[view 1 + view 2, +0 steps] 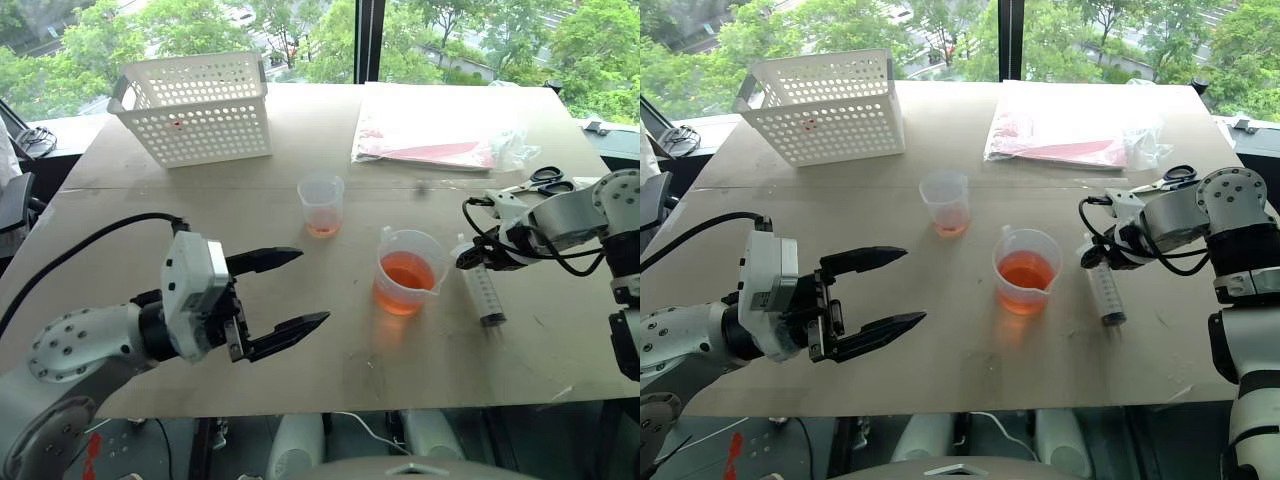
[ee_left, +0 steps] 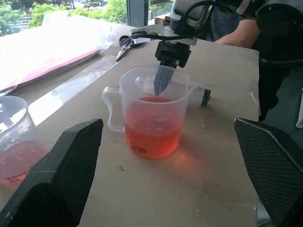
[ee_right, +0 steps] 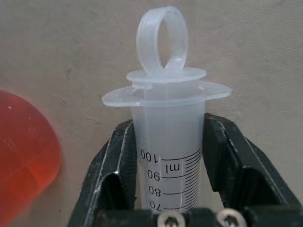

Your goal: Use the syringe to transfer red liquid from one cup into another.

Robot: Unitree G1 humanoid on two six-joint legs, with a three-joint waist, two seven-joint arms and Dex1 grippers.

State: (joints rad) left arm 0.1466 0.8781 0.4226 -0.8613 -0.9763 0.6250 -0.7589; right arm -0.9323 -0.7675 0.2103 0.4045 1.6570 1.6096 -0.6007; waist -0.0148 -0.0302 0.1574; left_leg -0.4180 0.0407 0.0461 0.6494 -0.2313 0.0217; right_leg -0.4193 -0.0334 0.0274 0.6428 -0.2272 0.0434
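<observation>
Left gripper (image 1: 283, 304): fingers spread wide, empty, nearest; bare table (image 1: 330, 370) ahead.
Syringe (image 1: 484, 293): lying flat, tip toward near edge, ring end away.
Right gripper (image 3: 165, 156): clenched around the barrel below the flange.
Spouted beaker (image 1: 405, 271): red liquid (image 1: 404, 277), just left of syringe.
Plain cup (image 1: 321, 204): beyond beaker.

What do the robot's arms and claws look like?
Both arms are silvery-grey metal with round joints dotted with small holes. Black cables loop along them. The left gripper has a white boxy wrist block and two long, pointed black fingers. The right gripper has black fingers too, with silver screws at the base.
</observation>
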